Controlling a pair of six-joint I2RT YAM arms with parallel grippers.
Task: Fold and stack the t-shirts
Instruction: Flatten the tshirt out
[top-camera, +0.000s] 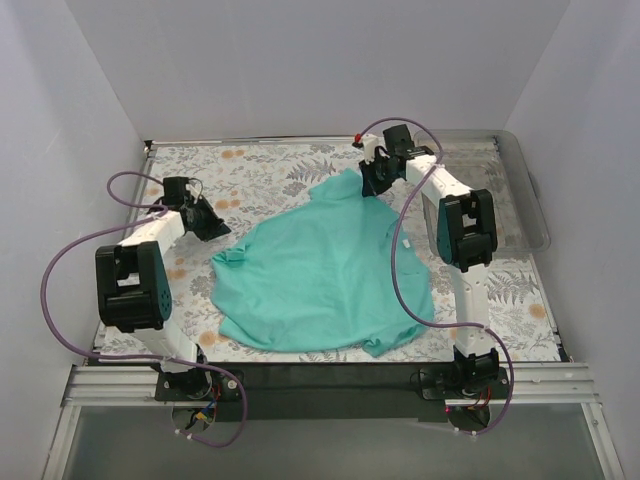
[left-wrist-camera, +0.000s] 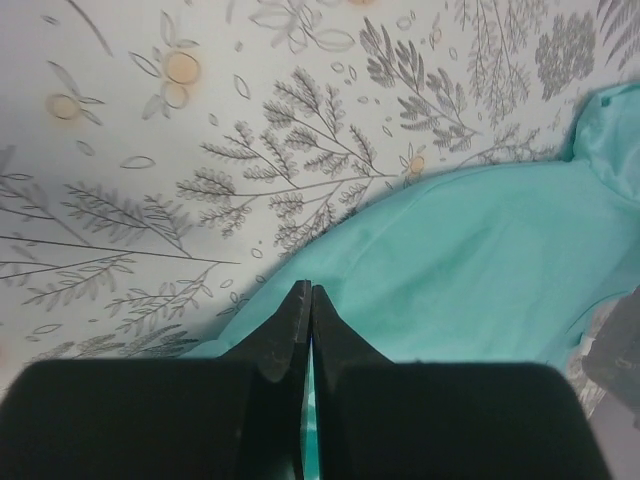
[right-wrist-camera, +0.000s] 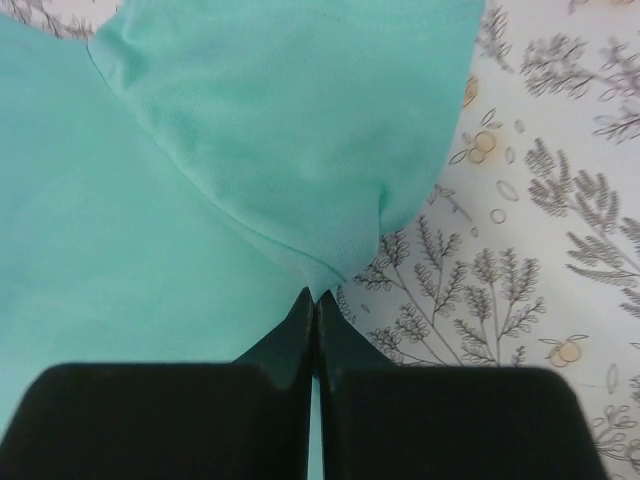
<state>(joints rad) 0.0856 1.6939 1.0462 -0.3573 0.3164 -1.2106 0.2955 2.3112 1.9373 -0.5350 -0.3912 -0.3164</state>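
You're looking at the t-shirt (top-camera: 320, 275) lying rumpled and unfolded in the middle of the bench (top-camera: 260, 170), spreading btwn both arms. Your left pincer (left-wrist-camera: 306, 290) is sitting at the t-shirt's left edge w/ jaws pressed together and a sliver of teal cloth showing btwn them, but it's not pinching the edge there. Your right pincer (right-wrist-camera: 315, 295) is sitting at the t-shirt's far-right corner, jaws likewise closed tight, nipping the cloth where a fold is coming to a point. Most of the fabric is lying ahead of each pincer, resting on the floral bench. A clear bin (top-camera: 520, 190) is standing at the bench's right side, apart from the t-shirt
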